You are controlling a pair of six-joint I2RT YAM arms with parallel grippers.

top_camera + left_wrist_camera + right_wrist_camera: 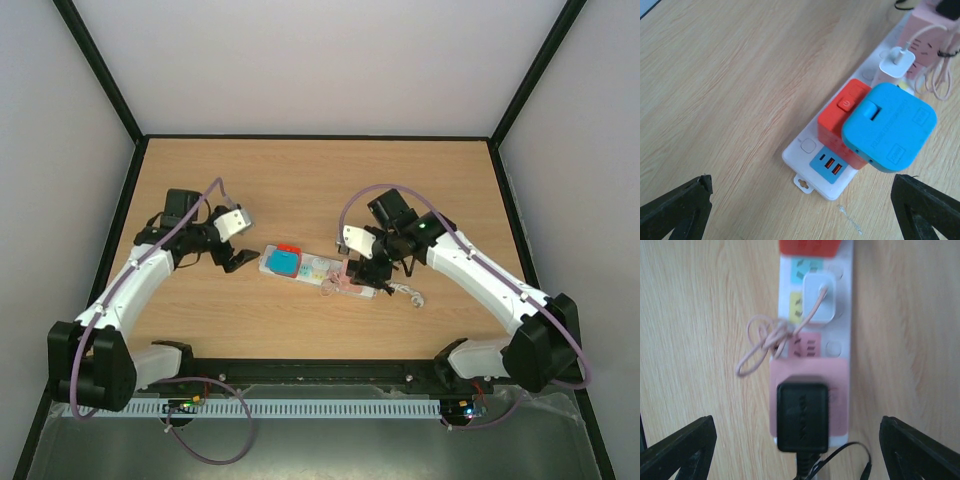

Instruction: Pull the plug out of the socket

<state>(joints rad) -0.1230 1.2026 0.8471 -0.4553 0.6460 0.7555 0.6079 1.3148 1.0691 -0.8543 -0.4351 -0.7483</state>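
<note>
The white power strip (312,276) lies across the table's middle. It carries a blue plug (282,263) on a red adapter (291,247), a white charger (318,268), and a pink adapter (343,281) with a black plug (802,415). My left gripper (800,210) is open just off the strip's left end (807,159), near the blue plug (889,127), touching nothing. My right gripper (800,450) is open, its fingers (680,450) standing wide on either side of the black plug, not touching it.
A thin pink cable (764,342) loops from the white charger (819,302) onto the wood beside the strip. A black cord (850,455) curls off the black plug. The strip's short white cord (412,295) trails off its right end. Black frame rails edge the table.
</note>
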